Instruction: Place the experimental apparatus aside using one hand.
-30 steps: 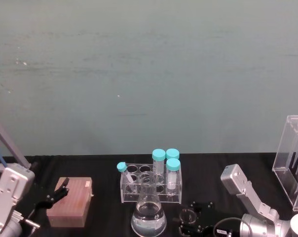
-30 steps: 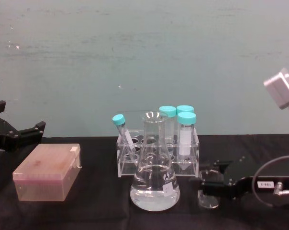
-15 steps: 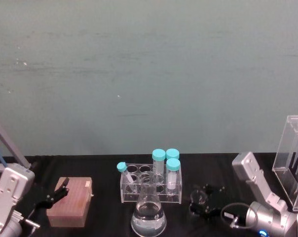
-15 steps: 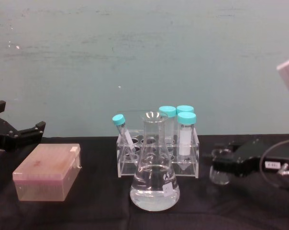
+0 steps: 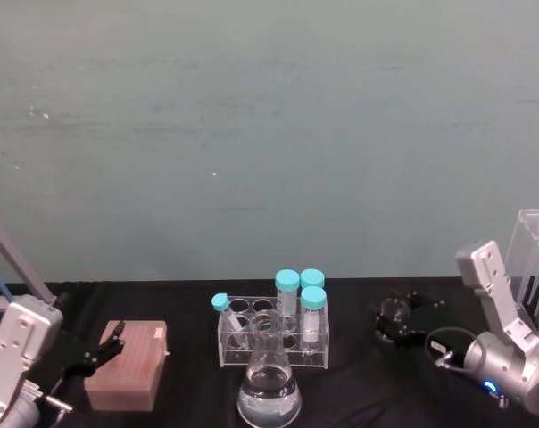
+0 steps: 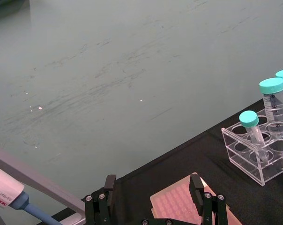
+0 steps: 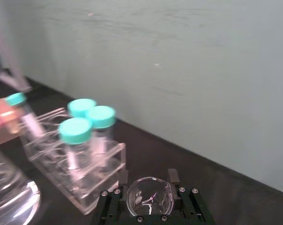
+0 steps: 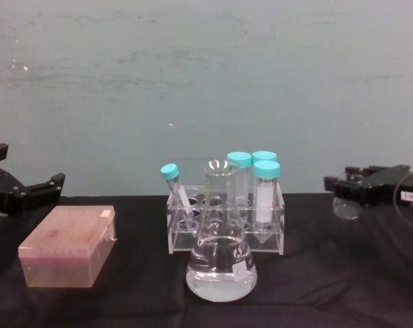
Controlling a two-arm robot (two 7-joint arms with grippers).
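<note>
My right gripper (image 5: pixel 396 316) is shut on the small glass beaker (image 7: pixel 149 197) and holds it in the air, clear of the black table, to the right of the tube rack. From the chest, the right gripper (image 8: pixel 349 186) hangs with the beaker (image 8: pixel 345 205) under its fingers. The large conical flask (image 5: pixel 269 385) with clear liquid stands at the table's front centre (image 8: pixel 221 249). A tall acrylic rack (image 5: pixel 530 283) stands at the far right edge, just beyond the right arm. My left gripper (image 6: pixel 152 194) is open and parked at the left, over a pink box.
A clear rack of teal-capped tubes (image 5: pixel 274 328) stands just behind the flask (image 8: pixel 227 208). A pink tip box (image 5: pixel 127 364) lies at the left front. A grey-green wall backs the table. A pipette (image 6: pixel 5 199) leans at the far left.
The right gripper has lifted the beaker from beside the flask and carried it right and farther back, toward the tall acrylic rack. The left arm has not moved.
</note>
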